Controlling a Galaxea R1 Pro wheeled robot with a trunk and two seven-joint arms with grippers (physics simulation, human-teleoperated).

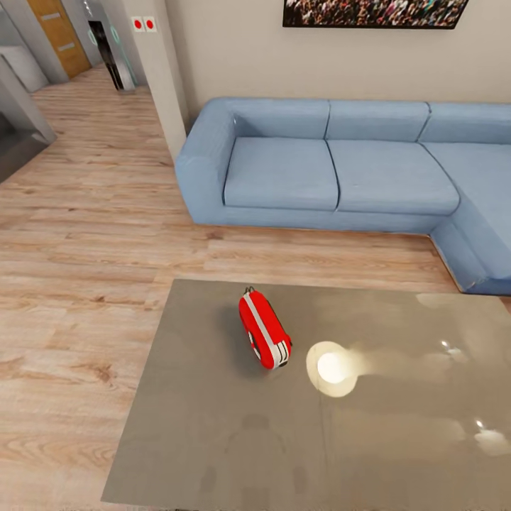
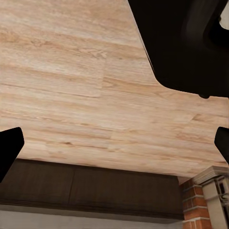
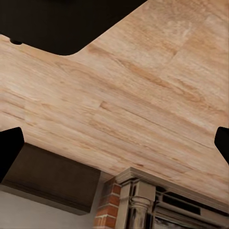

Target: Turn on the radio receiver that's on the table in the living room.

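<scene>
The red radio receiver with its white band stands on edge on the glossy grey-brown table, a little left of the table's middle, its white end toward me. In the left wrist view my left gripper is open, its dark fingertips at the frame's two sides over plank floor. My right gripper is likewise open, with fingertips wide apart and nothing between them. Neither gripper is near the radio.
A blue sectional sofa runs behind the table and wraps round at the right. Wood floor lies open to the left, toward a hallway. A bright light reflection sits beside the radio. A brick fireplace and a dark chest appear beyond the grippers.
</scene>
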